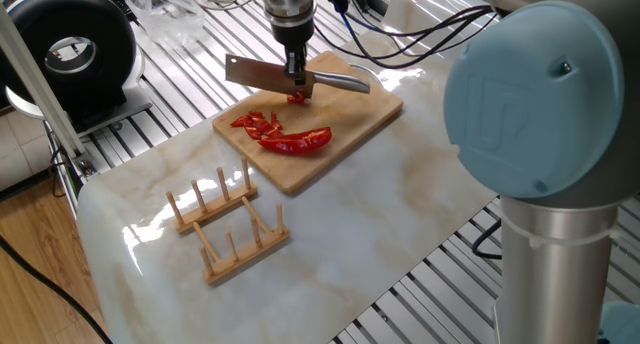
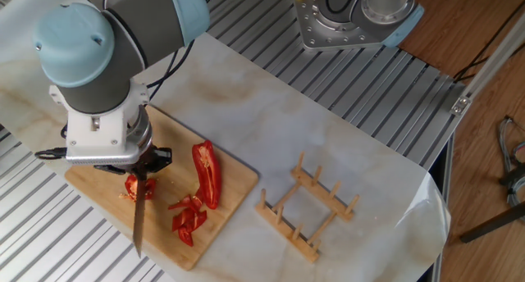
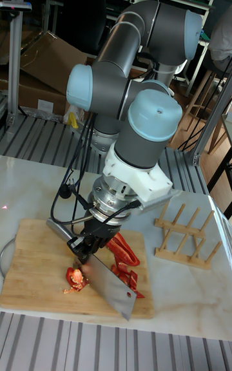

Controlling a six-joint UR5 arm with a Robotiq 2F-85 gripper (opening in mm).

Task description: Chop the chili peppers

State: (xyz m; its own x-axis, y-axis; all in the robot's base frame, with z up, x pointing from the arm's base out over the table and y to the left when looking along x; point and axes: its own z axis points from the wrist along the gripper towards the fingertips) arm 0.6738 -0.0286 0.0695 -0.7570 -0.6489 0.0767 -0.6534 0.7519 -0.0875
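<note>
A wooden cutting board carries the chili peppers. One long red half lies whole, with cut red bits beside it. A separate red piece sits under the gripper. My gripper is shut on the handle of a cleaver. The blade hangs tilted just above the board, by the separate piece.
A wooden dish rack stands on the marble sheet beside the board. A black round device sits at the far left. Cables trail behind the board. My arm's metal base is at the far edge.
</note>
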